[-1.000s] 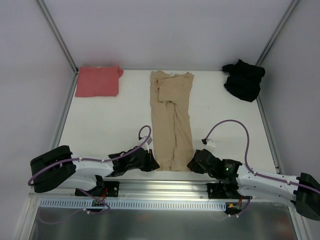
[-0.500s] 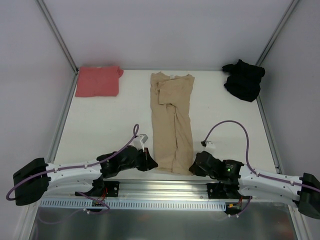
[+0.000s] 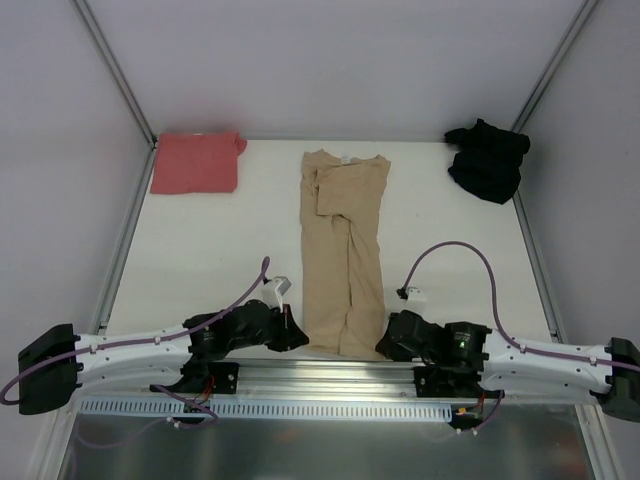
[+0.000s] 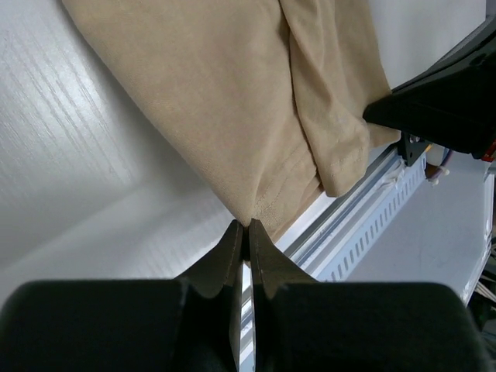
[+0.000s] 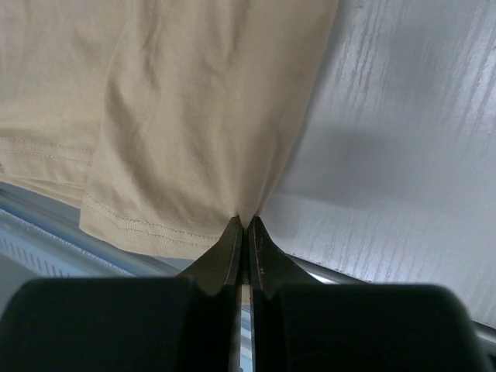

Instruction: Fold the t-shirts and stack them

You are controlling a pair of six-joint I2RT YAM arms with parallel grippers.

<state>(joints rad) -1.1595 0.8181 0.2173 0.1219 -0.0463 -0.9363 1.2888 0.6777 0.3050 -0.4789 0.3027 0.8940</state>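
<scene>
My left jaws are pressed tight together on the near left hem corner of the tan t-shirt (image 3: 343, 255), with a small peak of cloth pinched between the tips. My right jaws are closed the same way, nipping that shirt's near right hem corner. The tan t-shirt lies folded lengthwise into a narrow strip down the middle of the white worktop (image 3: 220, 240), collar at the far end and hem beside the metal rail (image 3: 330, 372). Far and left of it, the salmon-red t-shirt (image 3: 196, 162) lies folded flat. Far and right of it, the black t-shirt (image 3: 487, 158) sits in a crumpled heap.
</scene>
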